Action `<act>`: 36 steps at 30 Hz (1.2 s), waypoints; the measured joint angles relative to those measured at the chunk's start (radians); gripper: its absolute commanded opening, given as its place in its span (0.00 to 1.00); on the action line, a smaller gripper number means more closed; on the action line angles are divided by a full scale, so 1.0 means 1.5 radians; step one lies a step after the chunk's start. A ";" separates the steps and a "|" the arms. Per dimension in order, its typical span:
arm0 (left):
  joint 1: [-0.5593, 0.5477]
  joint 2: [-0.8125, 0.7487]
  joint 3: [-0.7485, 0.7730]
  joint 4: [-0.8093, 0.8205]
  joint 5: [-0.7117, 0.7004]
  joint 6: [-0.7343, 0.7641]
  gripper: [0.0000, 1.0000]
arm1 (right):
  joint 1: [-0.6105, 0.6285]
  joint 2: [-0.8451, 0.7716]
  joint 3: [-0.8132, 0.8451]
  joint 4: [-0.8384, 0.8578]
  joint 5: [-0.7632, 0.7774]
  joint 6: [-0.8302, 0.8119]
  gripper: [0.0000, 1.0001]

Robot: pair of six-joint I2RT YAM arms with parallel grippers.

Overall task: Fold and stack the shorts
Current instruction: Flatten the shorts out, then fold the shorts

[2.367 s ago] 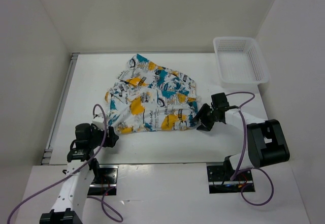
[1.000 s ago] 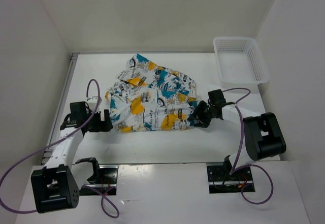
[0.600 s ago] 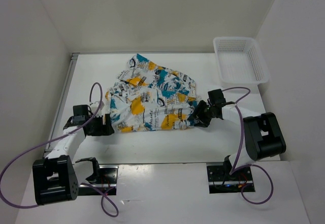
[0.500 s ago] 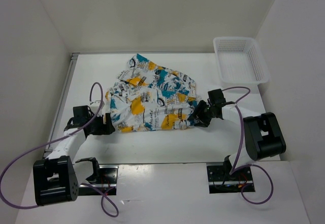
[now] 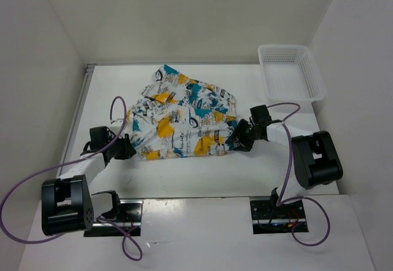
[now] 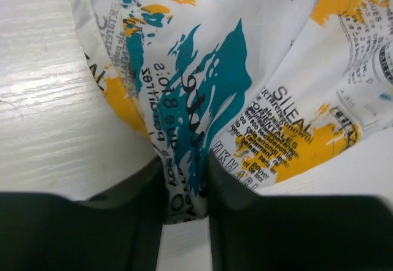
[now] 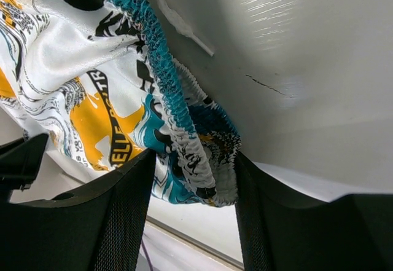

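The shorts (image 5: pixel 184 120) lie crumpled on the white table, white cloth printed with teal and orange patches. My left gripper (image 5: pixel 127 150) is at their near left corner. In the left wrist view its dark fingers (image 6: pixel 123 222) pinch a fold of the cloth (image 6: pixel 184 185) between them. My right gripper (image 5: pixel 237 139) is at the shorts' right edge. The right wrist view shows the gathered teal waistband (image 7: pixel 184 129) bunched between its fingers (image 7: pixel 123 209), filling the gap.
A white plastic mesh basket (image 5: pixel 291 71) stands at the back right of the table (image 5: pixel 276 160). Purple cables loop from both arms. White walls close in the left, back and right sides.
My left arm swung in to the shorts' near left corner and its jaws closed on the cloth. My right gripper stayed part open around the waistband and barely moved.
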 measured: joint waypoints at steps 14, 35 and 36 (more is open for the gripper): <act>0.000 0.051 0.069 -0.103 -0.007 0.003 0.00 | 0.000 0.009 0.006 -0.003 0.007 -0.003 0.19; 0.000 0.026 0.111 -0.182 -0.020 0.003 0.00 | 0.001 0.009 0.023 -0.002 0.039 -0.003 0.00; 0.000 0.014 0.116 -0.188 -0.020 0.003 0.00 | 0.001 0.009 0.025 -0.004 0.041 -0.005 0.00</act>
